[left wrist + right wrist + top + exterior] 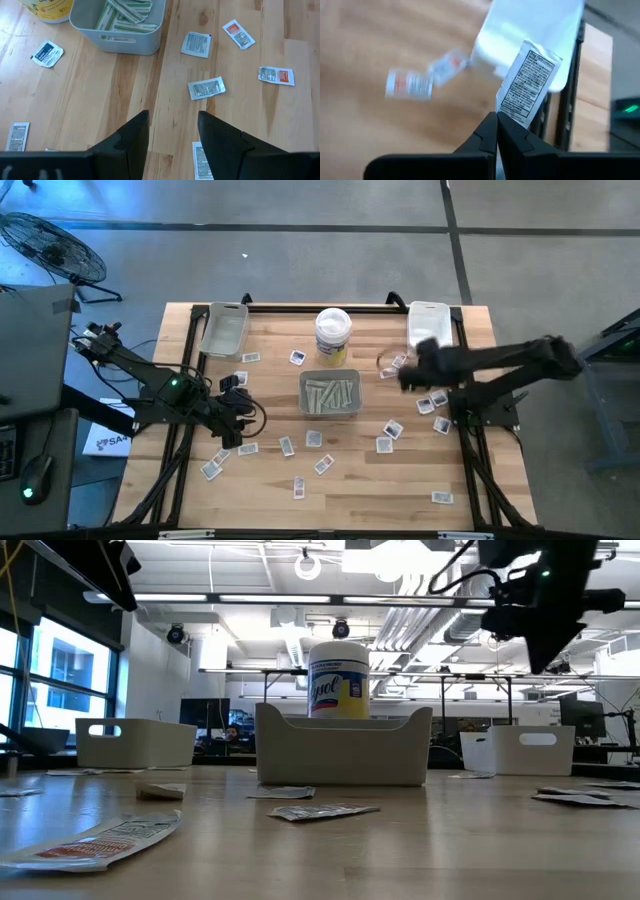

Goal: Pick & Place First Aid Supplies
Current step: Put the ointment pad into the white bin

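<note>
The right tool [496, 131] is clenched on one small white packet [527, 82] with dark print, which stands up tilted from its closed fingertips; seen from above, this tool [405, 376] hangs over the right part of the bench [270, 500], just in front of the white tray [428, 320] at the back right corner. The left tool [172, 145] is released, its two dark fingers [131, 140] standing apart with nothing between them, above bare wood on the left side of the bench, where the high view shows it [236, 420] near several loose packets. In the middle of the bench stands a grey tray [331, 396] holding long narrow pale strips [125, 15], and right behind it a tall white tub [333, 335] with a yellow label. Another grey tray [224, 330] sits at the back left corner. Many more small square packets [390, 430] lie scattered flat on the wood, in front of the middle tray and to both sides of it; the left wrist view shows some with red print [276, 75] and one with a dark blue patch [46, 53]. The low view shows a flat packet with red print [100, 838] lying nearest the camera.
</note>
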Controlling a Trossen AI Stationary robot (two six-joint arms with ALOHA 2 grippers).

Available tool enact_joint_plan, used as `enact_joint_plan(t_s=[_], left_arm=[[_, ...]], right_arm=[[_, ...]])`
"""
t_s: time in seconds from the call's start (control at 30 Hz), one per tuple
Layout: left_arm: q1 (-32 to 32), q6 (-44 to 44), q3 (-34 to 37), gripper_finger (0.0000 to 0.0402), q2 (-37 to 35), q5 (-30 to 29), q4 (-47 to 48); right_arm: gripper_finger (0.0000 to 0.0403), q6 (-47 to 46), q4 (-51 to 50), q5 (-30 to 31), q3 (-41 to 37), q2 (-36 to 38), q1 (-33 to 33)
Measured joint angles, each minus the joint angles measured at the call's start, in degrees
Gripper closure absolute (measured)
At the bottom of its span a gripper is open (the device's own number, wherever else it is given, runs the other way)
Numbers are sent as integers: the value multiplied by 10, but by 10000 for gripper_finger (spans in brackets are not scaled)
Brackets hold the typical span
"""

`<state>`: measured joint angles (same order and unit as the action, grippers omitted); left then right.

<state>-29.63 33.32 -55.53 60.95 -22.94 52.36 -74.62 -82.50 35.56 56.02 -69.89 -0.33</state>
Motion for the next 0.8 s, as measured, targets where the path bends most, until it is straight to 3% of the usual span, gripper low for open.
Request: enact_joint_plan(t_s=[0.17,0.33,0.47,0.8], left_arm=[[0,0,0,236,0,0,0],[0,0,0,236,0,0,0],[0,0,0,236,0,0,0],[0,0,0,236,0,0,0]], right_arm=[[401,104,103,56,-6,29,-162],[402,241,234,15,-7,-7,-281],[401,316,290,-22,-7,-52,-330],[399,393,273,-95,-7,-167,-374]])
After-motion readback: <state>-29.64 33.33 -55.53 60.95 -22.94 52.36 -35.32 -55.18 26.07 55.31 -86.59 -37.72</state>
